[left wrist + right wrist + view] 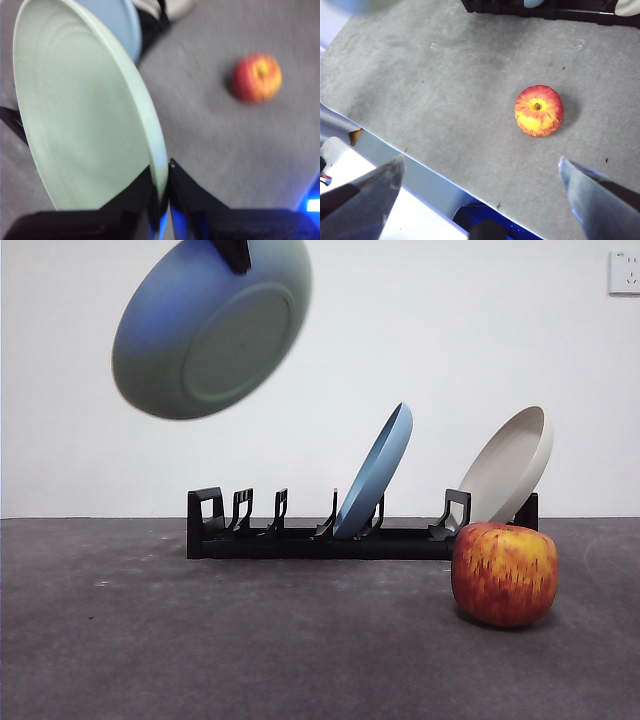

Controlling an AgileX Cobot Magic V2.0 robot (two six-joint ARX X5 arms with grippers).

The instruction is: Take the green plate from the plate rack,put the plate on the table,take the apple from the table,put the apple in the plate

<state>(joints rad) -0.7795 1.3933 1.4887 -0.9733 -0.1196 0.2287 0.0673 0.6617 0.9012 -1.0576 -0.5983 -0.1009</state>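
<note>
the green plate [212, 328] is clamped at its rim by the left gripper [161, 192], high above the table [250, 640]; the right gripper [482, 185] is held wide open, empty, pointing toward the apple [539, 110].

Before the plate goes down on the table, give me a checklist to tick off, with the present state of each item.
1. Left gripper jaws clamp the rim of the round pale sage-green plate: ok.
2. Plate lifted free of the long black plate rack: ok.
3. Bare dark grey table in front of the rack for setting down: ok.
4. Red-and-yellow apple standing away from that spot: ok.
5. Right gripper jaws open, above the table near the apple: ok.
</note>
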